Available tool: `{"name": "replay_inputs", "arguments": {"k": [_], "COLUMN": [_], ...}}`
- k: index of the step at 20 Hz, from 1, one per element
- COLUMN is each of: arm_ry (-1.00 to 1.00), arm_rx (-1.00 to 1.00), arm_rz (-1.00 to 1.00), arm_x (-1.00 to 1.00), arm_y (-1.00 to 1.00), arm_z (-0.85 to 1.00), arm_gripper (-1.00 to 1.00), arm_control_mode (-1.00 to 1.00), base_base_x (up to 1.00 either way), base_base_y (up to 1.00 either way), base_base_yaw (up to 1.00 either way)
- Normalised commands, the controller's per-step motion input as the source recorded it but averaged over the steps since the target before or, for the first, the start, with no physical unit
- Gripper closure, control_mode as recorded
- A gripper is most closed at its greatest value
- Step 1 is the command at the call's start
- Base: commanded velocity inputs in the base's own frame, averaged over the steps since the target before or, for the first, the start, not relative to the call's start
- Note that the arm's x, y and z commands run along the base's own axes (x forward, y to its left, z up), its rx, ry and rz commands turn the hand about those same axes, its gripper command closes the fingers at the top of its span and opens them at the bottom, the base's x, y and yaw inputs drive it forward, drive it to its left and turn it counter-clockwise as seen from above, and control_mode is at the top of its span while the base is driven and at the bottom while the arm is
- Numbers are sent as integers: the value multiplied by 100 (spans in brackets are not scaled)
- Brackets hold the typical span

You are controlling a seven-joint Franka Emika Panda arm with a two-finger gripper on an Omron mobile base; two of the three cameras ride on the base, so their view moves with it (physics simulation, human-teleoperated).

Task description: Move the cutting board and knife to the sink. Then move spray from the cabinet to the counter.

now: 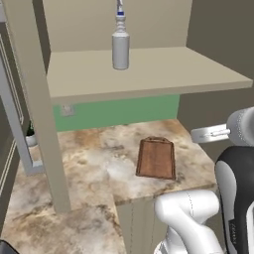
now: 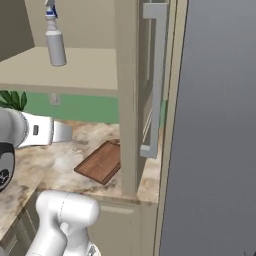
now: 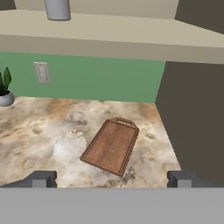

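Fingers [image 3: 43, 179] wide apart, holding nothing — board [image 3: 111, 146] flat on the tabletop [image 3: 43, 131] between and beyond them — spray [image 1: 120, 47] above.

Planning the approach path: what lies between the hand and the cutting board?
Only bare counter: in the hand view, nothing sits between the open hand and the cutting board.

Open counter [image 3: 52, 127] around cutting board [image 3: 111, 146], shelf [image 1: 149, 74] overhead

The spray [image 3: 57, 9] on the cabinet shelf [image 3: 131, 37] is cut off by the picture's top edge. A cabinet post [image 2: 127, 100] hides the cutting board's [image 2: 100, 161] far corner.
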Motion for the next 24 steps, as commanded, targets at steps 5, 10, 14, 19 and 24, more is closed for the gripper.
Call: {"name": "replay_inputs", "arguments": {"k": [5,10,14,19,24], "arm_ry": [0,0,0,0,0], "arm_rx": [0,0,0,0,0], "arm_rz": [0,0,0,2,1], "arm_x": [0,0,0,0,0], "arm_y": [0,0,0,-1,0], "arm_z": [0,0,0,-7,-26], "arm_gripper": [-100,-100,-100,-100,-100], "arm_control_mode": [100,100,100,-100,-100], "base_base_x": [0,0,0,0,0], "base_base_y": [-6,-2,-9,-3,0], "base_base_yaw": [19,15,14,3,0]}}
